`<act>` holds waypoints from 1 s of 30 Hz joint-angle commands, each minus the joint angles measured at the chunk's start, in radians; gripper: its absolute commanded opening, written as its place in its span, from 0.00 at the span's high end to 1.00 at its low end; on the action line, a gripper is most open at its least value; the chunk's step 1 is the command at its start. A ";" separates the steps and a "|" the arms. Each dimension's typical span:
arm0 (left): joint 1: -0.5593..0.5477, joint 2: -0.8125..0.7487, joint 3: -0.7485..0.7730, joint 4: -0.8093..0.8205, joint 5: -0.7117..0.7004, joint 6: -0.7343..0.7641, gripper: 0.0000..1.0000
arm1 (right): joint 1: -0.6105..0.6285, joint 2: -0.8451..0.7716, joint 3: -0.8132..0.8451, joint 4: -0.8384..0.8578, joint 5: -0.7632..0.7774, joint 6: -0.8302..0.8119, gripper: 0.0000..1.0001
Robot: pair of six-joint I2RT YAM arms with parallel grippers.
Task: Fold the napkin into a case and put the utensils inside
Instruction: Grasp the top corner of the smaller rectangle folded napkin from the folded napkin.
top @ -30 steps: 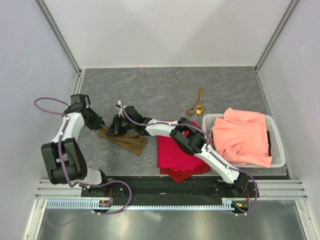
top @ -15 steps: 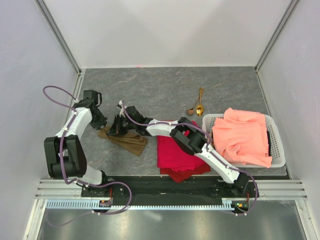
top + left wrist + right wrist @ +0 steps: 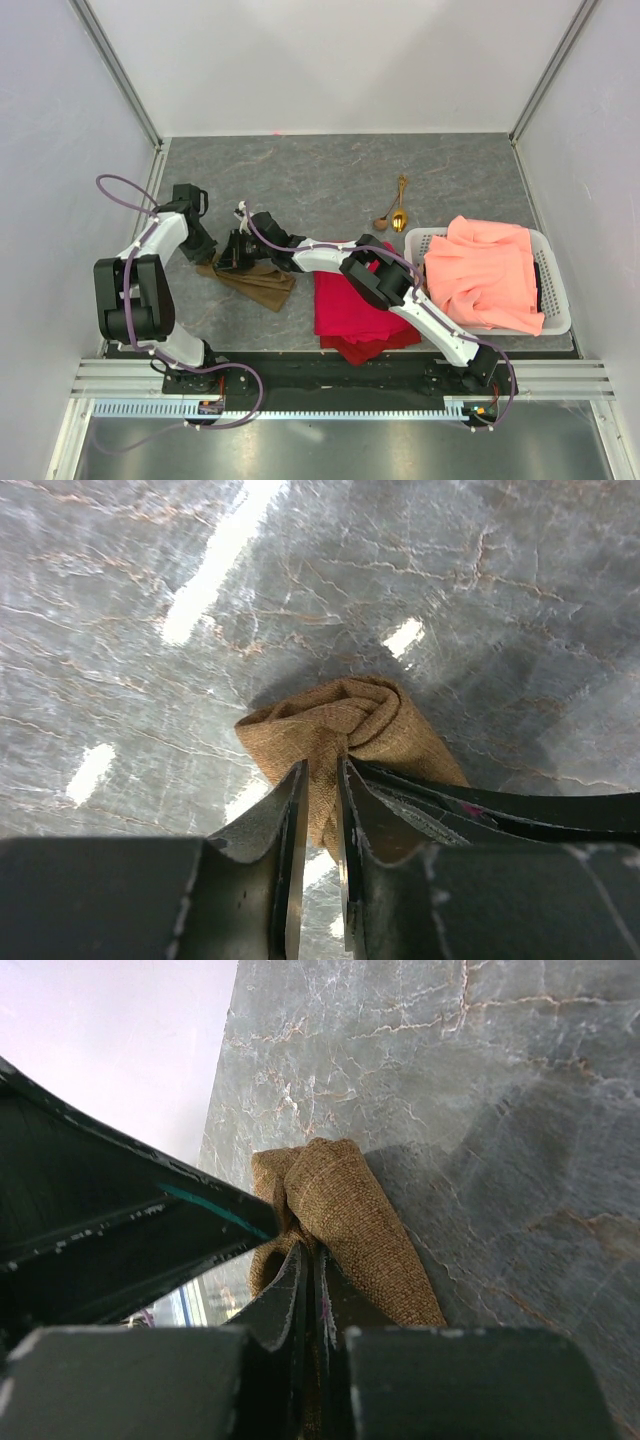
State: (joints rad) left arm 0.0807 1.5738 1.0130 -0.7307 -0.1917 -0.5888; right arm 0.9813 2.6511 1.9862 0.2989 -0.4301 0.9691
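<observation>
Clamping the right gripper [image 3: 308,1252] shut on one end of the napkin [image 3: 345,720], swinging the left gripper [image 3: 320,775] in alongside and narrowing (can't tell if gripping yet), probably setting up the fold.

On the bench [image 3: 300,170], the napkin [image 3: 252,279] lies left, a second cloth [image 3: 355,312] just right of it. At far right a basket [image 3: 562,305] holds a third cloth [image 3: 490,272], the utensils [image 3: 397,212] just behind it.
</observation>
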 commanded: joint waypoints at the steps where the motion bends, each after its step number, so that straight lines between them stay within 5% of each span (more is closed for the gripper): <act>1: -0.010 -0.006 -0.014 0.031 0.026 0.009 0.75 | -0.003 -0.006 -0.023 -0.044 -0.002 -0.018 0.94; 9: -0.025 -0.005 -0.010 0.057 0.060 0.020 0.83 | -0.003 -0.002 -0.023 -0.047 -0.006 -0.020 0.96; 17: -0.029 -0.008 -0.019 0.051 0.055 0.029 0.72 | -0.001 0.001 -0.020 -0.050 -0.004 -0.021 0.97; 23: -0.029 0.008 0.004 0.051 0.092 0.043 0.97 | -0.003 0.006 -0.017 -0.057 -0.004 -0.024 0.98; 30: -0.039 -0.088 -0.068 0.151 0.225 -0.025 0.98 | 0.020 0.004 -0.047 -0.057 -0.022 -0.041 0.96</act>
State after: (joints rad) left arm 0.0593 1.5486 0.9817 -0.6689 -0.0986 -0.5751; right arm 0.9802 2.6511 1.9842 0.2920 -0.4393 0.9672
